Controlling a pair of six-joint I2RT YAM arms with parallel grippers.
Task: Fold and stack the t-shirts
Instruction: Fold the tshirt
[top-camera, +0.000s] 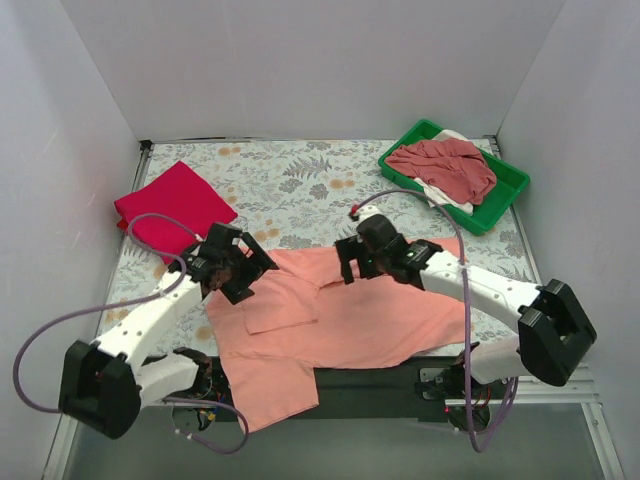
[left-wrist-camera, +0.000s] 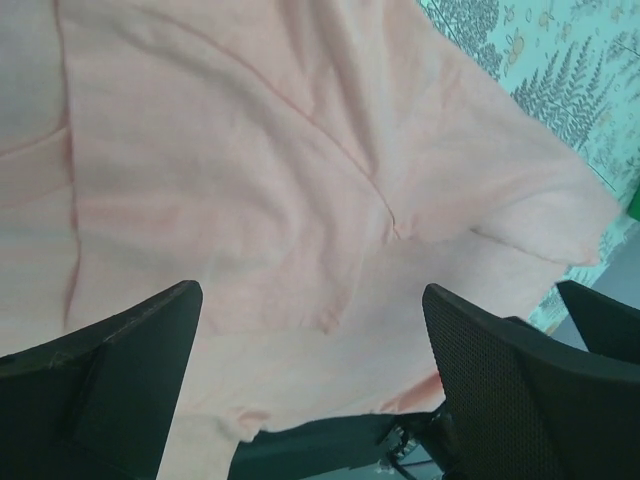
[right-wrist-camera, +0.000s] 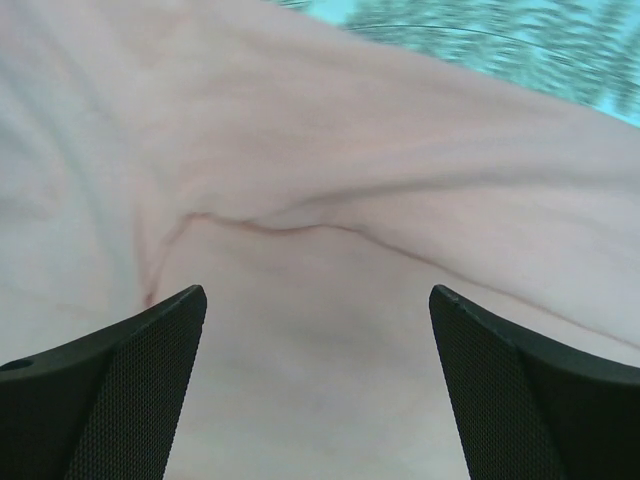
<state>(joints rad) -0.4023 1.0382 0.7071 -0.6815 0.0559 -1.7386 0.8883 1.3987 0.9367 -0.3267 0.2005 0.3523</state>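
Centrally, a salmon-pink t-shirt (top-camera: 340, 320) lies spread along the near edge of the counter (top-camera: 300, 180), one flap folded over and its lower part draping off that edge. Above it, the left end effector (top-camera: 235, 268) and right end effector (top-camera: 360, 258) hover with fingers spread wide, pinching nothing. A folded crimson-red t-shirt (top-camera: 172, 208) sits by the left edge. At the far right corner, a green tray (top-camera: 510, 185) holds a crumpled rose-red t-shirt (top-camera: 445, 165) over what looks like a white one (top-camera: 440, 195).

Near edge: salmon-pink t-shirt (top-camera: 340, 310) spread, wrinkled; far left: crimson-red t-shirt (top-camera: 172, 207) folded; far right: rose-red t-shirt (top-camera: 445, 165), white t-shirt (top-camera: 440, 193) crumpled.
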